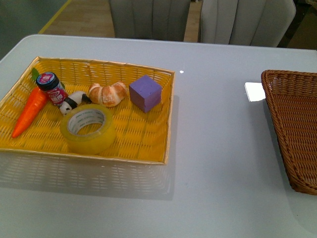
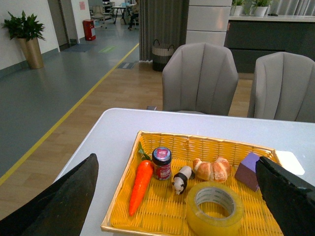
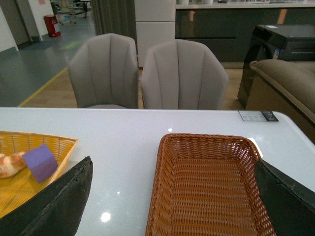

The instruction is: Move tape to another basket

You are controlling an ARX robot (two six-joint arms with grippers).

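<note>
The tape [image 1: 88, 128], a wide yellowish translucent roll with a white core, lies flat near the front of the bright yellow tray [image 1: 143, 148]; it also shows in the left wrist view [image 2: 215, 208]. The dark brown wicker basket [image 1: 295, 129] stands empty at the table's right side and shows in the lower part of the right wrist view [image 3: 206, 196]. My left gripper [image 2: 179, 196] is open short of the yellow tray and higher than it, its black fingers [image 2: 59, 204] wide apart with the tape between them in view. My right gripper [image 3: 172, 201] is open short of the brown basket and higher than it. Neither arm shows in the front view.
The yellow tray also holds an orange toy carrot [image 1: 29, 111], a small jar [image 1: 52, 87], a panda figure [image 1: 72, 101], a croissant [image 1: 108, 93] and a purple cube [image 1: 145, 92]. Grey chairs [image 1: 148, 17] stand behind the white table [image 1: 218, 163].
</note>
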